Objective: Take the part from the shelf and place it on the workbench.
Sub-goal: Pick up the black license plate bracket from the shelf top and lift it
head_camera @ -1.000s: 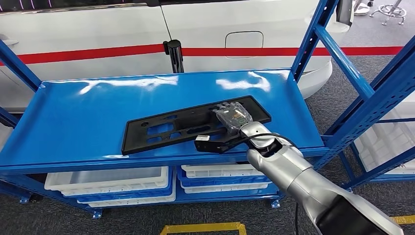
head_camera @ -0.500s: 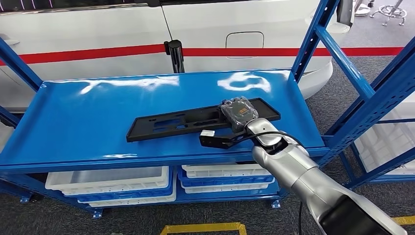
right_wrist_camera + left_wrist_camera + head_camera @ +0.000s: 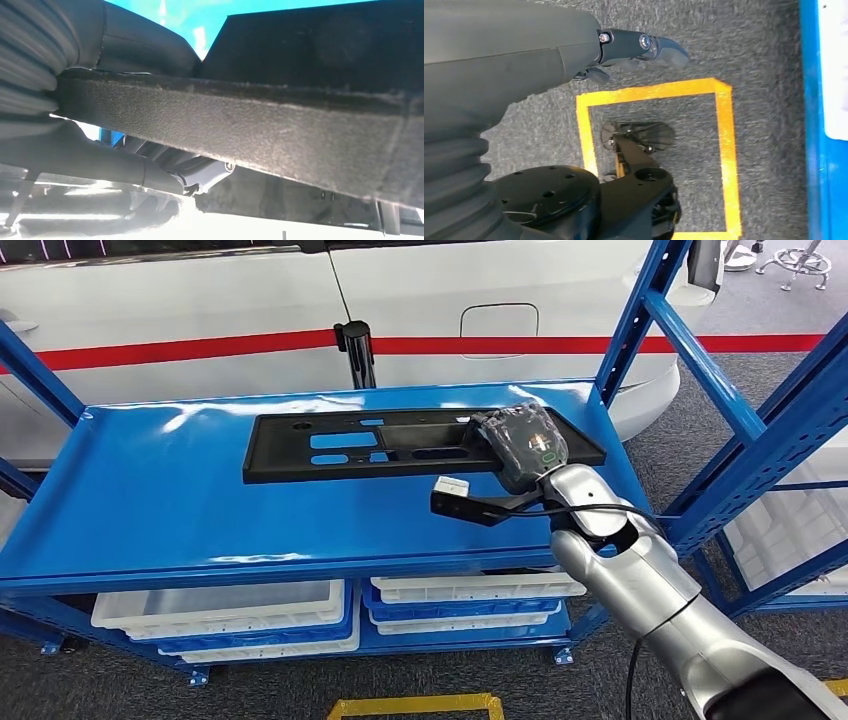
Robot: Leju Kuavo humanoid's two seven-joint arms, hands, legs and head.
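Note:
The part is a long flat black plastic panel (image 3: 370,445) with several cut-out slots. It hangs level above the blue shelf top (image 3: 200,510), held at its right end by my right hand (image 3: 522,444). From the right wrist camera the panel's rough black edge (image 3: 250,130) runs right across the picture, with my thumb (image 3: 150,55) on one side and dark fingers (image 3: 195,172) on the other. My left hand (image 3: 644,45) hangs by my side over the grey carpet, fingers apart and holding nothing.
Blue uprights (image 3: 640,315) and a slanted brace (image 3: 700,360) stand at the shelf's right end, close to my right arm. A white car behind a red barrier belt stands behind the shelf. White bins (image 3: 220,610) sit on the lower level. Yellow floor tape (image 3: 719,150) marks the carpet.
My right hand has lifted the panel off the shelf top and carried it nearly straight up. The panel's left end swung from slanting to level.

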